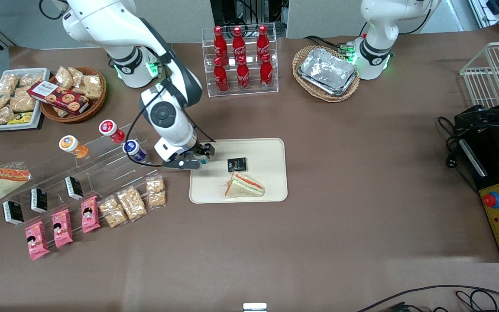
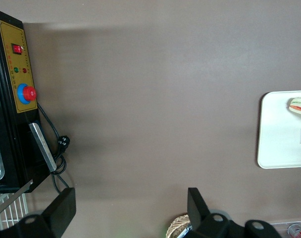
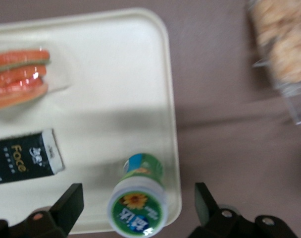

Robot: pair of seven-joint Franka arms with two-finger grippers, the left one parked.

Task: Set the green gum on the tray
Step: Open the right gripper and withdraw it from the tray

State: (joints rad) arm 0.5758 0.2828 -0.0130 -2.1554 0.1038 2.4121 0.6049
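The green gum (image 3: 137, 201), a small bottle with a white-rimmed green lid and a flower label, stands on the cream tray (image 3: 116, 74) close to its corner and rim. My right gripper (image 3: 136, 206) is open, with one finger on each side of the bottle and a clear gap to both, touching nothing. In the front view the gripper (image 1: 202, 158) hangs over the tray's (image 1: 269, 151) edge toward the working arm's end. The gum is mostly hidden under it there. The tray's edge also shows in the left wrist view (image 2: 281, 139).
A wrapped sandwich (image 1: 244, 186) and a black packet (image 1: 237, 164) lie on the tray. A clear stepped stand beside the tray holds a blue-lidded bottle (image 1: 133, 149), a red one (image 1: 110, 129) and an orange one (image 1: 71, 145). Cracker packets (image 1: 156, 192) lie near the tray's edge.
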